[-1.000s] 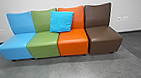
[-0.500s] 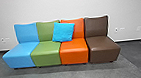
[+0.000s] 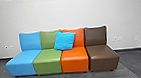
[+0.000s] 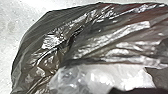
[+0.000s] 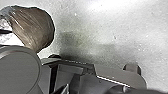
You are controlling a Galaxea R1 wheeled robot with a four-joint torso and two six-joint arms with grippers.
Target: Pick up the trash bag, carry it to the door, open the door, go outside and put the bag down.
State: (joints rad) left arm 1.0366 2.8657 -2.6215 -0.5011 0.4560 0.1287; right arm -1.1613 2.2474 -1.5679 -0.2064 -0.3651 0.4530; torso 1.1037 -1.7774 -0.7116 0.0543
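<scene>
Pale wall (image 3: pixel 124 14) behind four seats (image 3: pixel 75 63); shiny trash bag (image 4: pixel 37 52); both tools' state unclear.

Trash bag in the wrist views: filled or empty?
Filled, at least partly: the trash bag bulges out, rounded, in the right wrist view; how full, I cannot tell.
</scene>
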